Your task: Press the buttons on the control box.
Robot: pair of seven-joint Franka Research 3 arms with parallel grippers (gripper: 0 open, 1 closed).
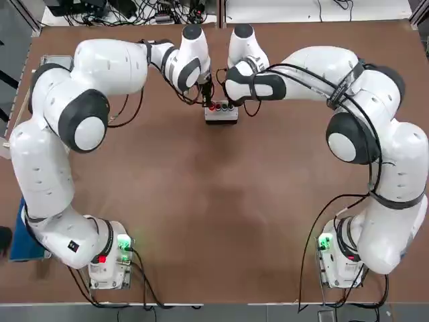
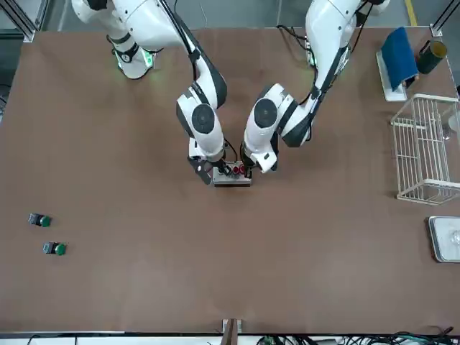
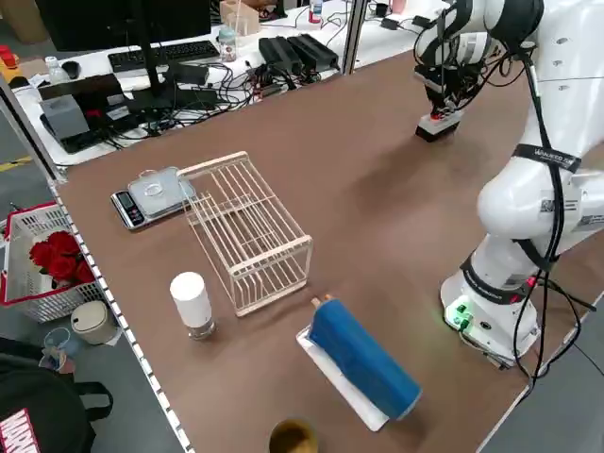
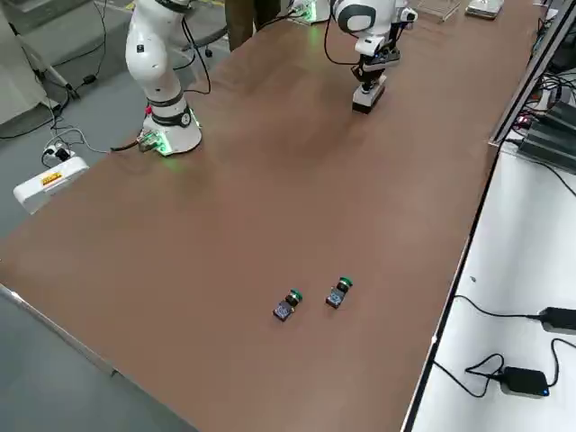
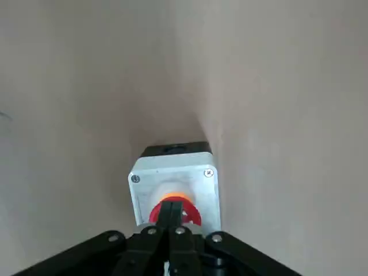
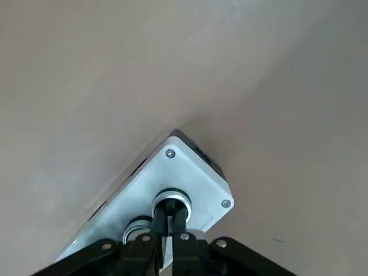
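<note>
The small white-grey control box (image 1: 221,117) with a dark base sits at the far middle of the table, also seen as the control box (image 2: 231,179). Its row of buttons (image 1: 221,106) faces up, the larger red one at the box's left end. My left gripper (image 5: 171,211) is shut, its fingertips resting on the red button (image 5: 192,215). My right gripper (image 6: 165,214) is shut too, its tips on a dark silver-ringed button (image 6: 179,198) at the opposite end of the box (image 6: 192,172). Both grippers hide most of the buttons between them.
Two loose green-capped button pieces (image 2: 40,221) (image 2: 54,249) lie far off on my right side. On my left stand a white wire rack (image 2: 427,149), a scale (image 2: 444,238), a blue roll (image 2: 400,55) on a white tray, and a white cylinder (image 3: 192,303).
</note>
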